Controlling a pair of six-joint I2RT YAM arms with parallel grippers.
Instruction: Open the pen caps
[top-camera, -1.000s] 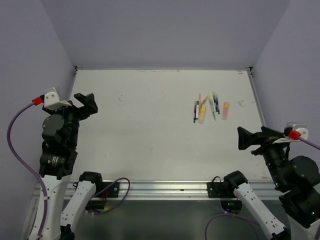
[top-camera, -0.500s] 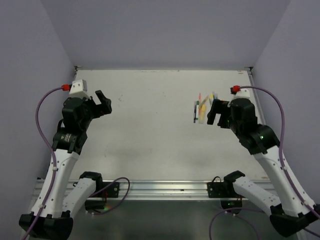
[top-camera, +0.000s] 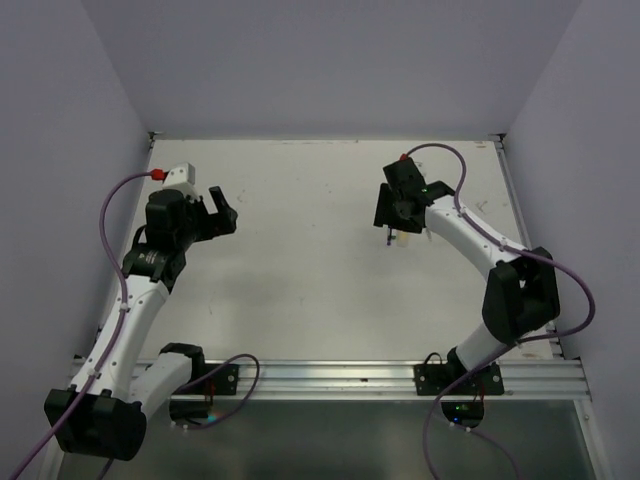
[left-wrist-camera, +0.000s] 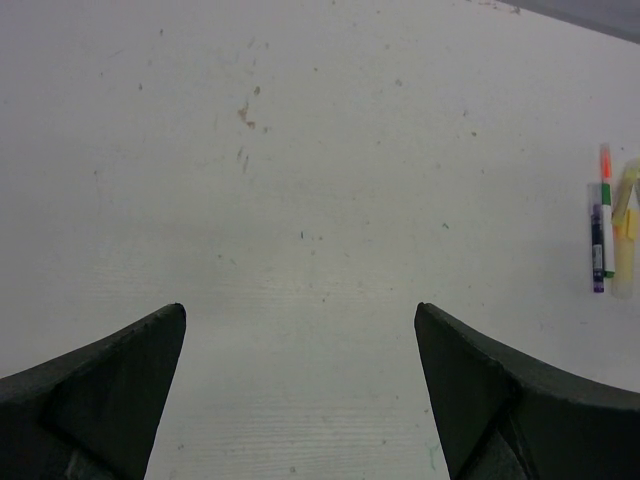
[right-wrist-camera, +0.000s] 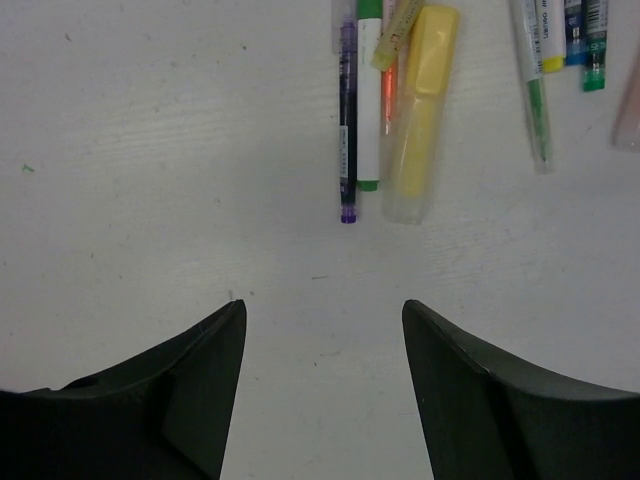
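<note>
The pens (right-wrist-camera: 420, 110) lie side by side on the white table. In the right wrist view I see a dark purple pen (right-wrist-camera: 347, 120), a white pen with green bands (right-wrist-camera: 368, 100), a fat yellow highlighter with a pale cap (right-wrist-camera: 405, 195), a green pen (right-wrist-camera: 535, 100) and blue ones (right-wrist-camera: 575, 30). My right gripper (right-wrist-camera: 320, 310) is open and empty just short of their near ends. From above it (top-camera: 395, 215) covers most of the pens (top-camera: 392, 238). My left gripper (top-camera: 222, 212) is open and empty at the table's left. Its wrist view shows the pens (left-wrist-camera: 603, 225) far right.
The white table (top-camera: 300, 260) has purple walls on three sides. A metal rail (top-camera: 340, 375) runs along the near edge. A raised edge strip (top-camera: 512, 200) borders the table's right side.
Both arms have unfolded from the near edge out over the table. The right gripper swung down and left over the pens. The left gripper moved down and a little right.
</note>
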